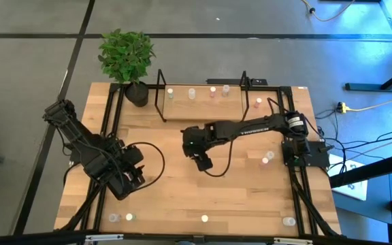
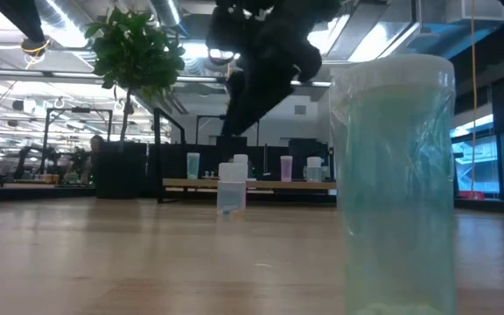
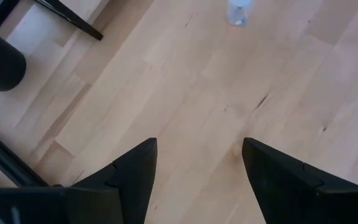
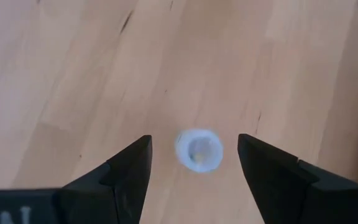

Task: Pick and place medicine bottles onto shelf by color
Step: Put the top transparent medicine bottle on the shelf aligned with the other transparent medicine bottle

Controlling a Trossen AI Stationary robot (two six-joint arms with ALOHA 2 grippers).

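A small clear medicine bottle (image 4: 199, 150) stands upright on the wooden table (image 1: 169, 197); the low view shows it as well (image 2: 231, 188). My right gripper (image 4: 194, 140) hangs open above it near the table's middle (image 1: 203, 163), with a finger on either side and touching nothing. My left gripper (image 1: 133, 180) waits open over the table's left part (image 3: 199, 143). The shelf (image 1: 203, 110) stands at the far edge with several bottles on it (image 1: 192, 93). Other bottles stand loose on the table at the right (image 1: 269, 156) and along the near edge (image 1: 129, 217).
A potted plant (image 1: 126, 58) stands at the far left corner beside the shelf. One greenish bottle (image 2: 392, 184) stands very close to the low camera. A black frame (image 1: 111, 116) runs along the table's sides. Bare wood lies between the two grippers.
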